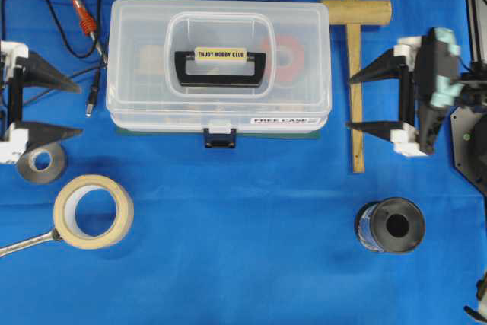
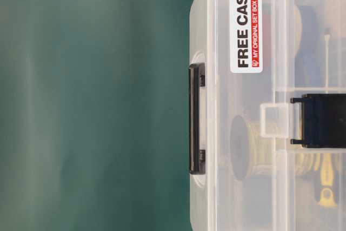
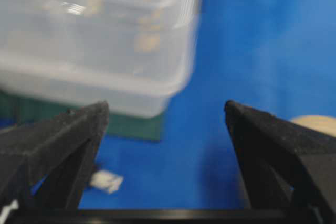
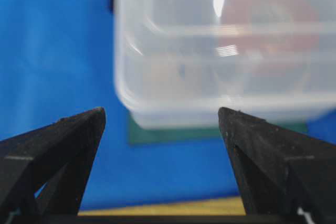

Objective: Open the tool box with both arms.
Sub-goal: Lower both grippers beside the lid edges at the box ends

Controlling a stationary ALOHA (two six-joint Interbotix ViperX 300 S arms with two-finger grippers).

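Surface: blue cloth (image 1: 251, 241) over the table.
Tool box (image 1: 219, 62): centre, closed, on a green mat (image 1: 152, 133).
Latch (image 1: 219, 138): down; already undone.
Left gripper (image 1: 72, 108): fingers spread wide, empty, well left of the box.
Right gripper (image 1: 356, 103): spread wide, empty, near the right end.
Writing: "ENJOY HOBBY CLUB", "FREE CASE", "REALSENSE".

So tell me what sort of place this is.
Most likely a robot lab test bench, not a real workshop. A blue cloth covers the table, with two robot tools, left tool and right tool, flanking a clear tool box, and props such as masking tape and a wooden mallet around it.
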